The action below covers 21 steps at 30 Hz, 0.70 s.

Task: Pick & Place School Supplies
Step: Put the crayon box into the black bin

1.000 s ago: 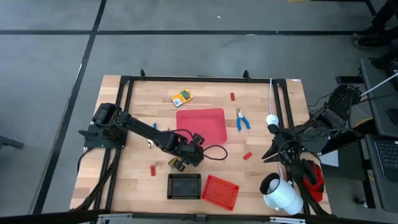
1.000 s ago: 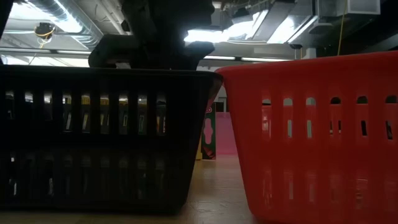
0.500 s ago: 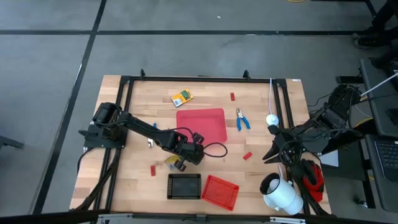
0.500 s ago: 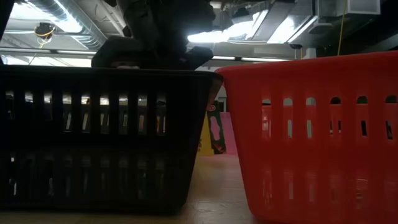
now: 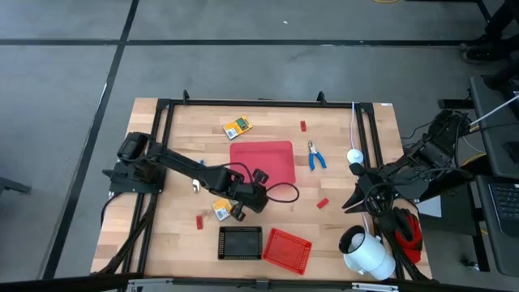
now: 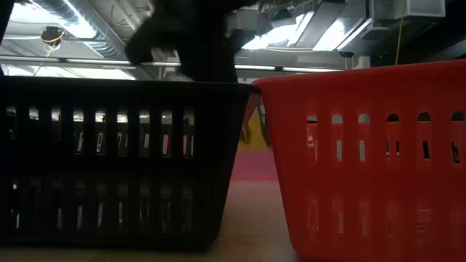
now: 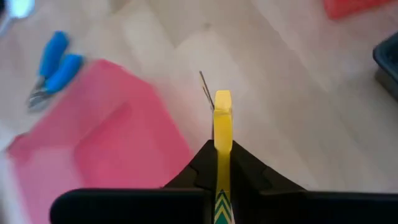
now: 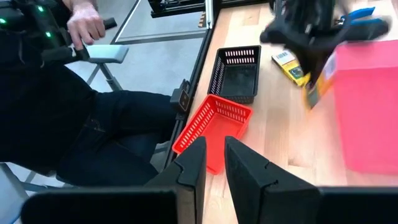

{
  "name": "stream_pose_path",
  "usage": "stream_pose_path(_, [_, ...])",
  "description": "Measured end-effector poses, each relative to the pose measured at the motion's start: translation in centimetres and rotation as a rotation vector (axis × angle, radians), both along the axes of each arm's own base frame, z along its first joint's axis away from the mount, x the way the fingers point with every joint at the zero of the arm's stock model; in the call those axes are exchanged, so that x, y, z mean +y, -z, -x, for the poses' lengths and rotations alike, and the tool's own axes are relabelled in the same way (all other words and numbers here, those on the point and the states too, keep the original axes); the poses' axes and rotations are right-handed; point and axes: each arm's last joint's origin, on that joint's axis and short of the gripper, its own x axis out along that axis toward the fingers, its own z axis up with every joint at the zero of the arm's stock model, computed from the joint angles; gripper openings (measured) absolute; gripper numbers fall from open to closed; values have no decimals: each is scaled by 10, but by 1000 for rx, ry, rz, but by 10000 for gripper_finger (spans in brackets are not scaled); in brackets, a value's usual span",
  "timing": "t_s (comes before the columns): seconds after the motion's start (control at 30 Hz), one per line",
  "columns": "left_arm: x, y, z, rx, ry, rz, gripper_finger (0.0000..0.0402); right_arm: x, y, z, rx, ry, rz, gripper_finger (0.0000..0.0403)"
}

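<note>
Red tray (image 5: 263,161); black basket (image 5: 241,242) beside red basket (image 5: 286,248)

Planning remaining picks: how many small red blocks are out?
3 blocks: one beyond the red tray, one right of it, one left of the black basket; others may be hidden.

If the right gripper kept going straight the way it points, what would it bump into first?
Probably the red mesh basket: the right gripper points at it in its own wrist view, with only bare table between. Depth is hard to judge.

A robotics lab or workshop: a wooden table (image 5: 340,162) in a black metal frame stands on grey concrete floor (image 5: 243,73) marked with dark lines. Bare ducts (image 6: 73,22) and strip lights run across the ceiling, and a person (image 8: 68,112) sits alongside.
</note>
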Motion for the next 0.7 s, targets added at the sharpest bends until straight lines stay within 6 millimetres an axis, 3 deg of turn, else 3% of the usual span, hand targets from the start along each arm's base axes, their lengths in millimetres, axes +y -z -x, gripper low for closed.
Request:
stream_pose_path(0.1, [2,-29,12,59,-44,53,13,0,0,0,8,10,-12,62])
stream_pose_path(0.2, [5,-57,22,114,-103,226,12,1,1,1,12,4,-10,61])
stream_pose_path(0.33, [-1,-79,27,128,-108,446,12,1,1,1,4,12,1,61])
stream_pose_path(0.47, [-7,-76,25,196,-154,632,12,1,1,1,2,16,8,61])
stream_pose_path(0.7, [-29,-37,4,325,-256,751,13,1,1,0,5,16,5,61])
